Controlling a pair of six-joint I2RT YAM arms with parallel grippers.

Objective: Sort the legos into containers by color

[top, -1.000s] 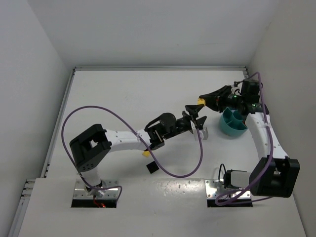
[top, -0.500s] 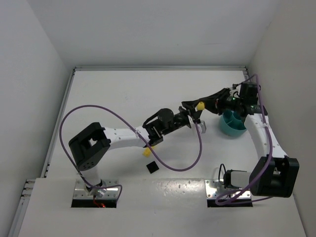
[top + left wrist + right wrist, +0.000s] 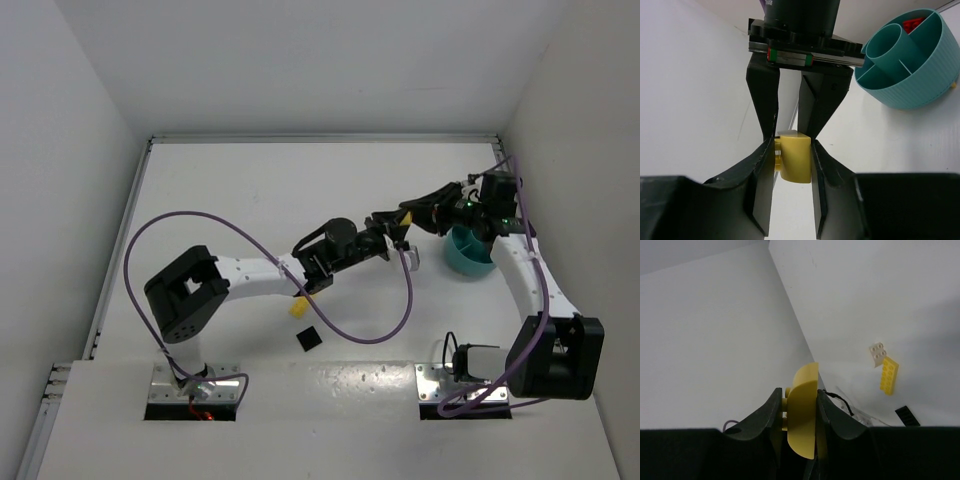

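Observation:
A yellow curved brick (image 3: 794, 161) is pinched between both grippers in mid-air left of the teal dish (image 3: 470, 258). My right gripper (image 3: 799, 390) is shut on it, and the brick (image 3: 802, 425) stands on edge between its fingers. My left gripper (image 3: 792, 145) meets it tip to tip, with its jaws against the brick's two sides. From above, the brick (image 3: 406, 213) shows where the two grippers meet. The dish (image 3: 920, 80) holds a red brick (image 3: 914, 22) in one compartment. A long yellow plate (image 3: 889, 375), a white brick (image 3: 877, 354) and a black square (image 3: 905, 415) lie on the table.
The yellow plate (image 3: 297, 308) and the black square (image 3: 308, 340) lie under my left forearm, near its looping purple cable. A pale brick (image 3: 413, 262) lies on the table beside the yellow plate. White walls close in the table at the back and on both sides.
My left gripper was open and below the brick one second ago. It has closed around the yellow brick. The right gripper shifted slightly down-left.

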